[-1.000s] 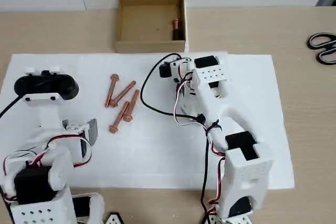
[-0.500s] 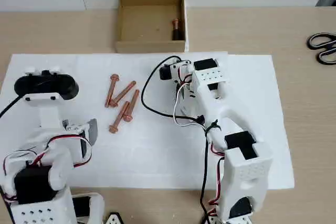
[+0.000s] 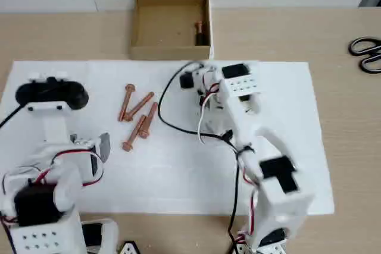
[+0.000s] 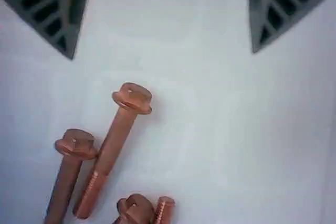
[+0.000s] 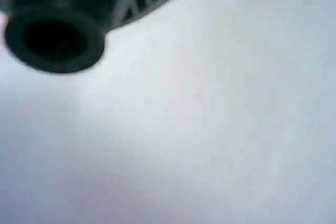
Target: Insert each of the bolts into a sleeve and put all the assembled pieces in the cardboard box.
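Note:
Several loose copper bolts (image 3: pixel 138 117) lie on the white sheet (image 3: pixel 178 171) left of centre. My left gripper (image 4: pixel 163 51) hovers over them, open, its dark fingers (image 4: pixel 52 9) apart with nothing between; one bolt (image 4: pixel 118 145) lies just beyond the tips. From above, the left gripper (image 3: pixel 101 147) is beside the bolts' near end. My right gripper (image 3: pixel 207 86) is at the sheet's far middle, shut on a black sleeve (image 5: pixel 52 40) whose open bore faces the wrist camera, above bare sheet. The cardboard box (image 3: pixel 143 49) holds one bolt in a sleeve (image 3: pixel 199 33).
Scissors (image 3: pixel 366 52) lie on the wooden table at the far right. A black cable (image 3: pixel 169 114) loops from the right arm across the sheet close to the bolts. The cardboard box sits just past the sheet's far edge.
The right arm has shifted slightly and its forearm has changed pose, with the sleeve still held. The left arm moved only a little. The bolts lie as before.

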Controlling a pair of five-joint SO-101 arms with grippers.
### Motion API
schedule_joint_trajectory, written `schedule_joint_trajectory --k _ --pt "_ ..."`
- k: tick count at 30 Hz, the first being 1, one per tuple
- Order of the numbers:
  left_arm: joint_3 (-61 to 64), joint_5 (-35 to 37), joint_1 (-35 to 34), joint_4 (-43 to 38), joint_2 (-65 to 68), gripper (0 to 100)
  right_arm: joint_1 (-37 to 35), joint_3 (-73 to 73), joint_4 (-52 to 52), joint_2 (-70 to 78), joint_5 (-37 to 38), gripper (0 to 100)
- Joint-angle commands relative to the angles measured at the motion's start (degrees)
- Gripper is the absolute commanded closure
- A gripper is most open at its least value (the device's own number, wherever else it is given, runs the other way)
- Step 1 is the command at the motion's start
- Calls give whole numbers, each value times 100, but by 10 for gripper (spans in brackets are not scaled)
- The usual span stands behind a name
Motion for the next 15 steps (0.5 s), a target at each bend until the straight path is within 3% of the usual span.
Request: schedule_joint_trajectory --k 1,6,15 --pt "-716 18 0 281 897 797 -22 -44 365 -1077 44 995" --pt "-1780 -88 26 404 2497 797 -13 -26 725 -1824 35 995" --pt "-3178 -510 888 70 5336 797 -13 -9 804 -2237 -114 995"
